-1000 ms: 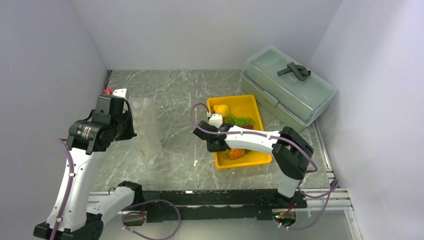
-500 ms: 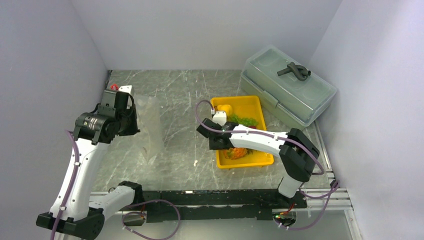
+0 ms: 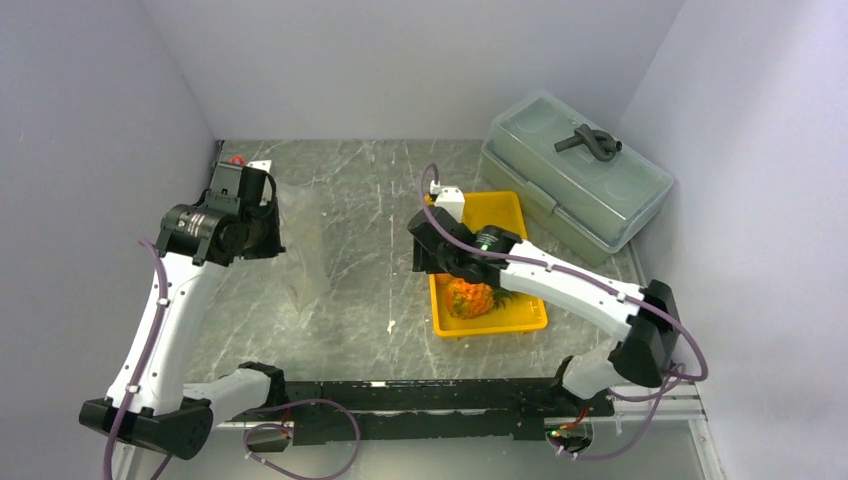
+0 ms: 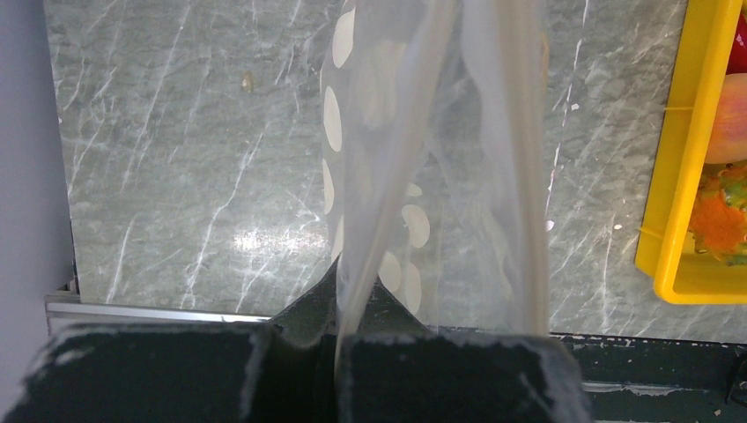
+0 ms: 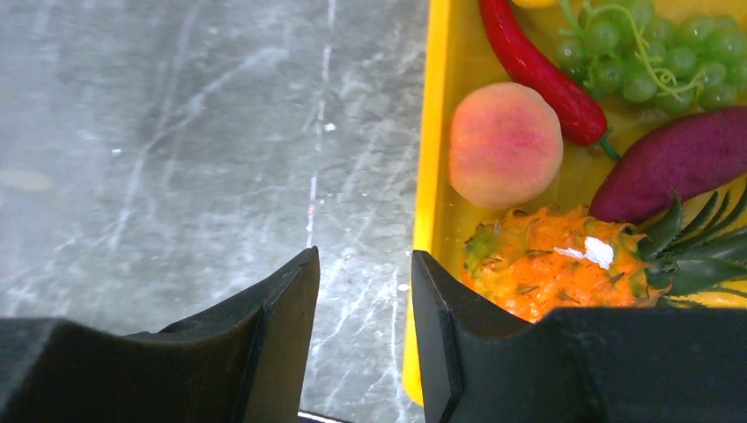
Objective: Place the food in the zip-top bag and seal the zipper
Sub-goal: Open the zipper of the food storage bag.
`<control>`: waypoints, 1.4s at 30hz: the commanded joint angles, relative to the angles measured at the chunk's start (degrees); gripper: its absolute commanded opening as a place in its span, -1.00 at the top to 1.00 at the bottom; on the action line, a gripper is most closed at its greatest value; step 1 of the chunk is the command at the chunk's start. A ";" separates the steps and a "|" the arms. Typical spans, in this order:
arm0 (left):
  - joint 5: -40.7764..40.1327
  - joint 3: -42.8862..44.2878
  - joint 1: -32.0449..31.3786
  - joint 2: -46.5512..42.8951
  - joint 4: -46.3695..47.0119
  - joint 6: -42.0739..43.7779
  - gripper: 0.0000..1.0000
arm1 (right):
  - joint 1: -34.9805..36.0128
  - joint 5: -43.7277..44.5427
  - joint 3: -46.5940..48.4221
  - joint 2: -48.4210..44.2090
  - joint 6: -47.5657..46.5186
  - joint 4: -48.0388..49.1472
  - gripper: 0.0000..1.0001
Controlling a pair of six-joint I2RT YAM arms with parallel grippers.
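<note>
Marble tabletop (image 3: 360,195), grey walls (image 3: 400,60); L hand (image 4: 339,328) pinching bag (image 4: 440,132), R hand (image 5: 363,295) ajar, empty.

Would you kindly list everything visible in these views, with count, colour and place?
bag: 1, clear with white dots, held upright left of the tray
tray: 1, yellow, right of the table's centre
pineapple: 1, orange with green crown, tray's near end
peach: 1, orange-pink, in tray by its left wall
chili: 1, red, in tray
grapes: 1 bunch, green, in tray
purple vegetable: 1, in tray beside the pineapple
box: 1, grey-green, lidded, far right
table: 1, grey marble
left gripper: shut on the bag's edge
right gripper: open, empty, over the table beside the tray's left wall
</note>
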 commanded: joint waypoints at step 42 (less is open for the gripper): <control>-5.15 7.66 -15.58 10.94 0.72 -10.45 1.00 | 11.11 -21.70 27.41 12.03 -3.25 13.46 1.00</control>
